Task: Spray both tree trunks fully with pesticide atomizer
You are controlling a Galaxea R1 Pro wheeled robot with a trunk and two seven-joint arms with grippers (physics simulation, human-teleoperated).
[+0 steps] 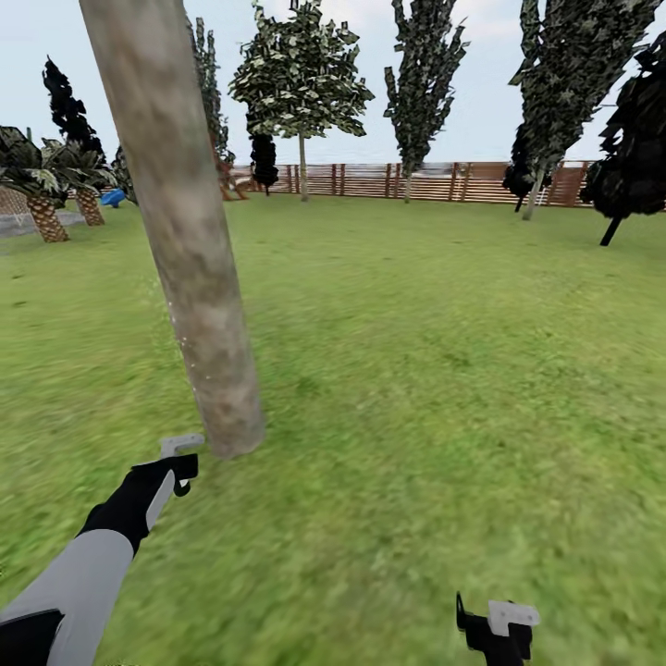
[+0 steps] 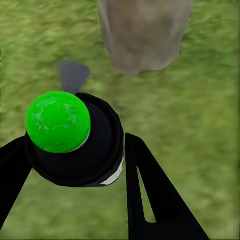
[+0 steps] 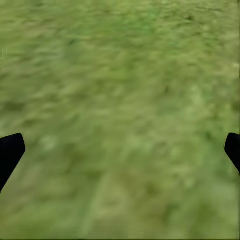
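Observation:
A thick, pale grey-beige tree trunk [image 1: 185,240] leans up from the lawn at the left, and its base [image 2: 142,32] stands just ahead of my left gripper [image 1: 180,467]. That gripper [image 2: 75,165] is shut on the pesticide atomizer [image 2: 57,121], a black body with a bright green round top and a grey nozzle [image 2: 73,75] pointing toward the trunk's foot. Another tree [image 1: 302,83] with a thin pale trunk and a ragged green crown stands far back by the fence. My right gripper [image 1: 495,629] hangs open over bare grass [image 3: 120,100], nothing between its fingers [image 3: 10,155].
A brown slat fence [image 1: 416,180] closes the far side of the lawn. Short palms [image 1: 46,217] and a blue object [image 1: 113,196] sit at the far left. Dark conifers [image 1: 629,157] stand at the right. Open grass [image 1: 444,370] spreads to the right of the trunk.

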